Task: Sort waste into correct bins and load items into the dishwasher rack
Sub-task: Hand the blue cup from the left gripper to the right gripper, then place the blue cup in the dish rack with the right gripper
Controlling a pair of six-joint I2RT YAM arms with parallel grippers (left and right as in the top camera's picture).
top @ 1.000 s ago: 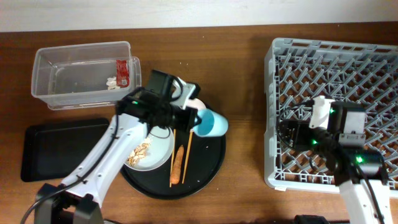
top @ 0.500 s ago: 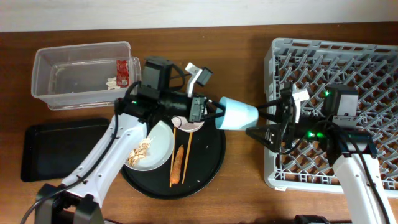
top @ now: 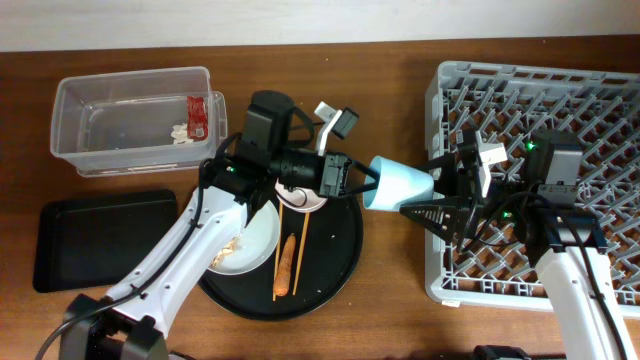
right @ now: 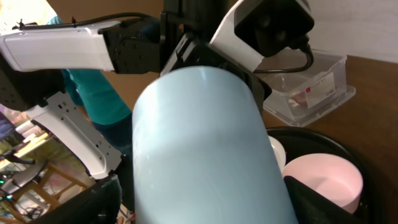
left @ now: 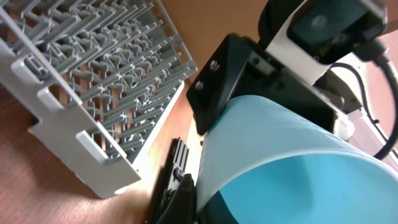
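Note:
My left gripper [top: 352, 181] is shut on the rim end of the light-blue cup [top: 400, 184] and holds it sideways in the air between the round tray and the grey dishwasher rack [top: 540, 90]. My right gripper [top: 436, 188] is open, with one finger on each side of the cup's closed end [right: 199, 162]. The cup fills the lower right of the left wrist view [left: 292, 168]. The clear tub [top: 130, 150] holds a red wrapper [top: 197, 117] and a white scrap [top: 180, 132]. The black rectangular tray [top: 90, 240] lies at the front left.
A round black tray [top: 335, 270] holds a white bowl [top: 255, 235] with beige scraps [top: 228, 243], an orange carrot [top: 285, 265], chopsticks [top: 302, 250] and a small pale plate [top: 303, 203] partly under my left arm. The rack's near edge shows in the left wrist view [left: 81, 149].
My left arm has carried the cup to the right, off the round tray toward the rack. My right gripper has come out left from the rack and now straddles the cup's end.

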